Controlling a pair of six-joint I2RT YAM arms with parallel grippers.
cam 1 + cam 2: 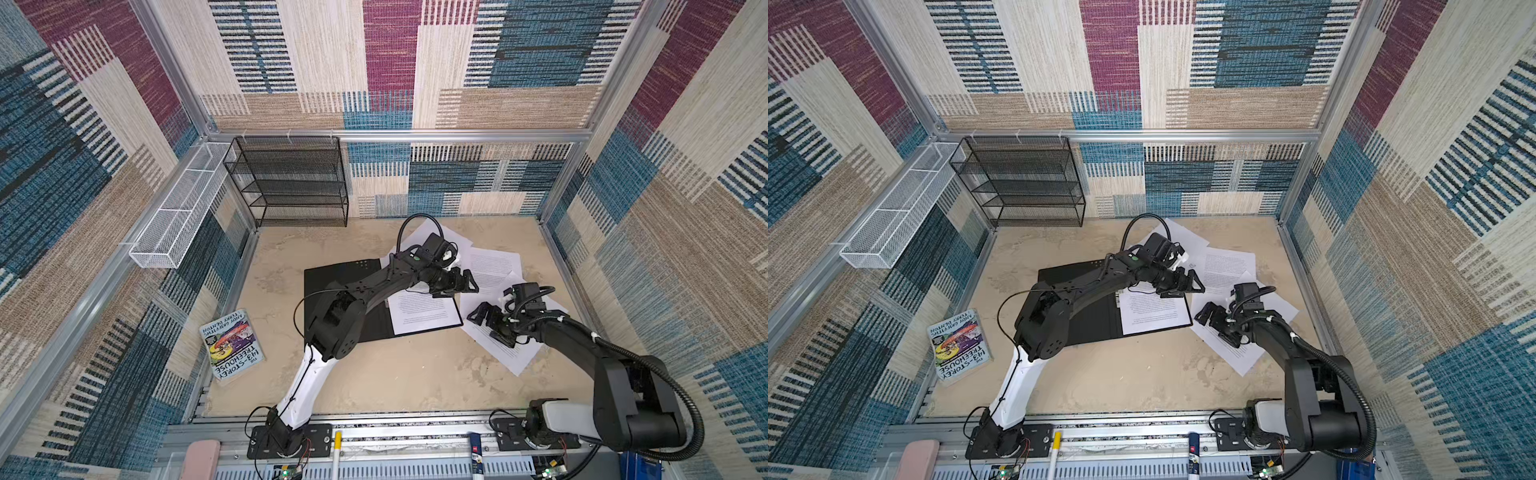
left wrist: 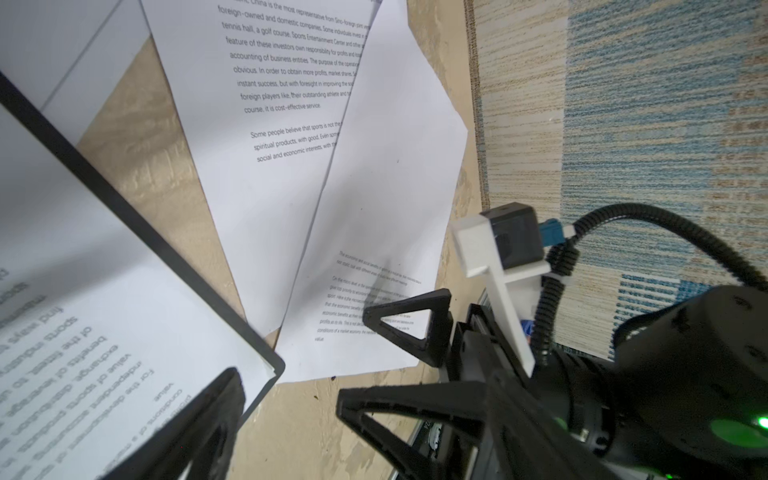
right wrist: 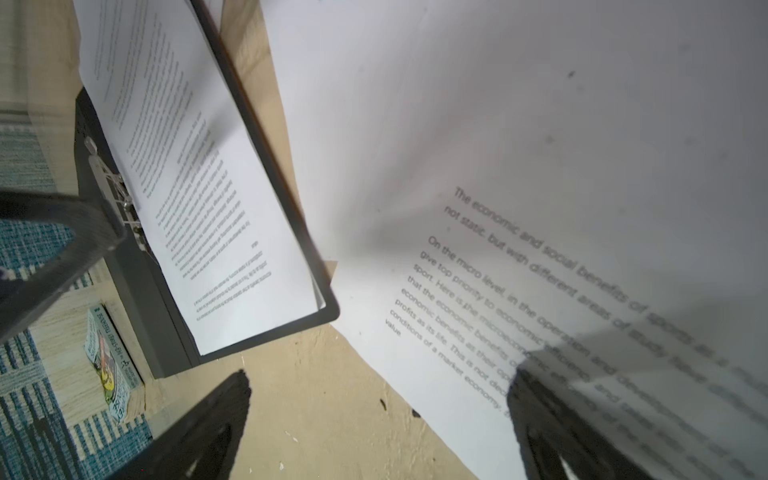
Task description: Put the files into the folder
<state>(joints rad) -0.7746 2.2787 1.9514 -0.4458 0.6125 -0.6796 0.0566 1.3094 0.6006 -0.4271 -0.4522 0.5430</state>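
The folder [image 1: 332, 274] [image 1: 1067, 270] lies open in the middle of the table, black inside up, with its metal clip [image 3: 112, 187] at the spine. One printed sheet [image 1: 424, 311] [image 2: 83, 291] [image 3: 208, 208] rests on its right half. More files lie loose on the table to the right [image 1: 494, 266] [image 1: 511, 357] [image 2: 270, 124] [image 3: 498, 145] and behind [image 1: 455, 241]. My left gripper [image 1: 461, 289] [image 2: 286, 399] hangs open over the folder's right edge, holding nothing. My right gripper [image 1: 488, 330] [image 3: 378, 390] stands open above the edge of the nearest loose sheet, also holding nothing.
A colourful paperback book [image 1: 232, 345] [image 3: 110, 374] lies at the front left. A black mesh shelf [image 1: 291, 183] stands against the back wall, and a white mesh basket [image 1: 178, 208] hangs on the left wall. Patterned walls close in three sides.
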